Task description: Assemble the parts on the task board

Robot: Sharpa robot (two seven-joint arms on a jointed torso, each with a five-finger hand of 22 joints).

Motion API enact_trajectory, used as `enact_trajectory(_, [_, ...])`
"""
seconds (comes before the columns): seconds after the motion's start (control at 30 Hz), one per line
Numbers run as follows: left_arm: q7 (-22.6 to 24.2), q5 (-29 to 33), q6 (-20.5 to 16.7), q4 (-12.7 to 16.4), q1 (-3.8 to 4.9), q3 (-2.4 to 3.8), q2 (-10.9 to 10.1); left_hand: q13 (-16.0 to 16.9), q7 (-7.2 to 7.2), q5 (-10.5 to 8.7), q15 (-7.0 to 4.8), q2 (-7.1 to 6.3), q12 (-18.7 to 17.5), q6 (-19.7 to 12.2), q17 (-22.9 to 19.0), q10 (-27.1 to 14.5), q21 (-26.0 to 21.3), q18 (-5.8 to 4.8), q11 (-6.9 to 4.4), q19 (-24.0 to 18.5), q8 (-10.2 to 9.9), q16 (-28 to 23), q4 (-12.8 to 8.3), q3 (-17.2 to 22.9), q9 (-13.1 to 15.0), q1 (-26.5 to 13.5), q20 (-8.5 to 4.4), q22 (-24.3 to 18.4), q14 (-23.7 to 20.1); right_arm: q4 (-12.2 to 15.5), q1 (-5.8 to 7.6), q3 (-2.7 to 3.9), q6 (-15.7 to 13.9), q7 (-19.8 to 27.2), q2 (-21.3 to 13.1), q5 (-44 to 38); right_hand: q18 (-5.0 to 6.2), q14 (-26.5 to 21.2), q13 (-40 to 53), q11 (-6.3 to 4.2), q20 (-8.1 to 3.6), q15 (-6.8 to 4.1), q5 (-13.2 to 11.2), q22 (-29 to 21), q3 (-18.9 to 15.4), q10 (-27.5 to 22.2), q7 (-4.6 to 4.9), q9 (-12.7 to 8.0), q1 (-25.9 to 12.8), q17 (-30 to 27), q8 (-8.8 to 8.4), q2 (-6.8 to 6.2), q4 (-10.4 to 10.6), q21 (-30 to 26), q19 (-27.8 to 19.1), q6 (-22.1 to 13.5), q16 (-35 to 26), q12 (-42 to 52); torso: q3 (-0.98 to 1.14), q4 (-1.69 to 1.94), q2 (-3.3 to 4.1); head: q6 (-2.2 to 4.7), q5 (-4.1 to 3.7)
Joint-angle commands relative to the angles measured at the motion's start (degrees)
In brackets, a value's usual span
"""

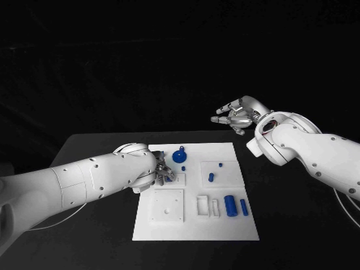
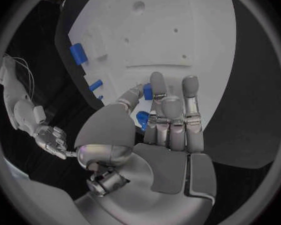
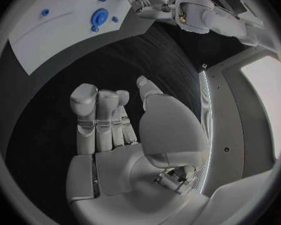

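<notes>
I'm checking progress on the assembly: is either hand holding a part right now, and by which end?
Right hand holds nothing. Left hand touches a small blue part, but a grip cannot be told.

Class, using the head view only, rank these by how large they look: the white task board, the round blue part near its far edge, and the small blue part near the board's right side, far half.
1. Task board, by far the largest.
2. Round blue part.
3. Small blue part, the smallest.

Black surface (image 1: 91,146) with a matte top, its far edge and left corner visible in head view. Behind and around it, plain dark backdrop, nearly black, unlit. Right wrist view shows the surface's dark textured top.
</notes>
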Motion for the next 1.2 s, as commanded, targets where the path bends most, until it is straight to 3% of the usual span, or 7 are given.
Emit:
enact_trajectory(0.03, [-0.7, -0.7, 1.4, -0.3, -0.46, -0.18, 0.3, 0.1, -3.27, -0.47, -0.29, 1.59, -0.2, 3.6, 0.1, 1.3, 0.2, -0.67, -0.41, 0.2, 0.1, 0.2, -3.5, 3.9, 0.0, 1.2, -0.22, 1.1, -0.1, 0.0, 0.0, 0.03, 0.7, 0.1, 0.1, -0.5, 0.51, 0.1, 0.0, -0.38, -0.07, -0.19, -0.2, 5.4, 0.0, 0.0, 0.17, 0.1, 0.2, 0.1, 0.08, -0.12, 0.3, 0.3, 1.1, 0.4, 0.4, 0.3, 0.0, 0.01, -0.01, -0.05, 0.0])
enact_trajectory(0.57, [-0.4, -0.7, 2.1, -1.2, -0.79, -0.18, 1.0, 0.1, -3.75, -2.13, -0.56, 0.69, 0.0, 4.8, 0.6, 2.0, -0.1, -1.0, -0.49, 0.5, 0.1, 0.4, -2.2, 2.1, 1.1, 1.7, -0.49, 1.0, 0.1, -0.2, 0.0, 0.03, 0.8, 0.1, 0.2, -0.5, 0.53, 0.1, -0.1, -0.38, -0.06, -0.18, -0.2, 5.4, -0.1, -0.1, 0.17, 0.1, 0.2, 0.1, 0.08, -0.16, 0.5, 0.2, 1.1, 0.3, 0.2, 0.2, 0.01, 0.02, -0.06, -0.17, -0.03])
enact_trajectory(0.63, [-0.4, -0.7, 2.1, -1.3, -0.82, -0.18, 1.1, 0.1, -3.81, -4.89, -0.56, 0.82, 0.0, 4.8, 0.6, 2.0, -0.1, -1.04, -0.5, 0.5, 0.1, 0.3, -1.9, 1.7, 1.1, 1.9, -0.49, 1.0, 0.1, -0.2, 0.0, 0.03, 0.8, 0.1, 0.2, -0.5, 0.54, 0.1, -0.2, -0.37, -0.06, -0.18, -0.1, 5.4, -0.2, -0.1, 0.17, 0.1, 0.1, 0.0, 0.08, -0.19, 0.5, 0.1, 1.1, 0.3, 0.1, 0.1, 0.0, 0.0, -0.06, -0.14, 0.01])
enact_trajectory(0.7, [-0.4, -0.7, 2.1, -1.4, -0.84, -0.18, 1.1, 0.1, -3.88, -5.65, -0.57, 0.44, 0.1, 4.8, 0.6, 1.9, -0.2, -1.08, -0.52, 0.6, 0.0, 0.3, -1.6, 0.9, 1.1, 1.7, -0.49, 1.0, 0.1, -0.2, 0.0, 0.03, 0.8, 0.1, 0.2, -0.5, 0.54, 0.1, -0.2, -0.37, -0.06, -0.18, -0.1, 5.4, -0.2, -0.1, 0.17, 0.1, 0.1, 0.0, 0.08, -0.19, 0.5, 0.1, 1.1, 0.3, 0.1, 0.1, 0.0, -0.01, -0.08, -0.19, -0.04])
enact_trajectory(0.77, [-0.4, -0.7, 2.0, -1.4, -0.85, -0.18, 1.0, 0.1, -4.09, -8.49, -0.61, -0.52, 0.1, 5.0, 0.7, 2.0, -0.3, -1.13, -0.6, 0.6, 0.0, 0.2, -0.3, -0.9, 1.0, 0.8, -0.5, 1.0, 0.1, -0.2, 0.0, 0.03, 0.8, 0.1, 0.2, -0.5, 0.54, 0.1, -0.2, -0.37, -0.06, -0.18, -0.1, 5.4, -0.2, -0.2, 0.17, 0.1, 0.0, 0.0, 0.08, -0.23, 0.6, 0.0, 1.1, 0.2, 0.1, 0.1, -0.01, 0.0, -0.08, -0.17, -0.05])
enact_trajectory(0.97, [-0.3, -0.7, 1.5, -1.5, -0.86, -0.17, 0.5, 0.2, -4.27, -13.35, -0.61, -4.45, 0.3, 5.8, 0.6, 1.8, -0.7, -1.14, -0.63, 0.8, 0.1, -0.1, 5.5, -5.1, 0.6, -1.0, -0.48, 1.0, 0.2, -0.3, 0.0, 0.03, 0.8, 0.1, 0.1, -0.5, 0.56, 0.1, -0.3, -0.36, -0.06, -0.18, 0.4, 5.4, -0.5, -0.2, 0.17, 0.1, -0.4, 0.0, 0.07, -0.45, 1.0, -0.1, 1.1, 0.1, 0.1, 0.1, -0.04, 0.0, -0.08, -0.16, -0.11])
enact_trajectory(1.2, [0.1, -0.8, 0.4, -1.5, -0.87, -0.16, -0.1, 0.3, -4.12, -14.13, -0.56, -8.7, 0.4, 6.1, 0.6, 1.7, -1.1, -1.29, -0.45, 0.8, 0.1, -0.2, 10.7, -5.0, 1.9, -1.1, -0.48, 1.1, 0.0, -0.4, -0.01, 0.03, 0.7, 0.2, 0.1, -0.3, 0.58, 0.2, -0.3, -0.36, -0.06, -0.19, 3.0, 5.4, -2.0, -0.1, 0.17, 0.1, -0.8, 0.0, 0.07, -0.67, 2.1, -0.2, 1.2, -0.3, 0.0, 0.1, -0.04, 0.02, -0.03, -0.37, -0.29])
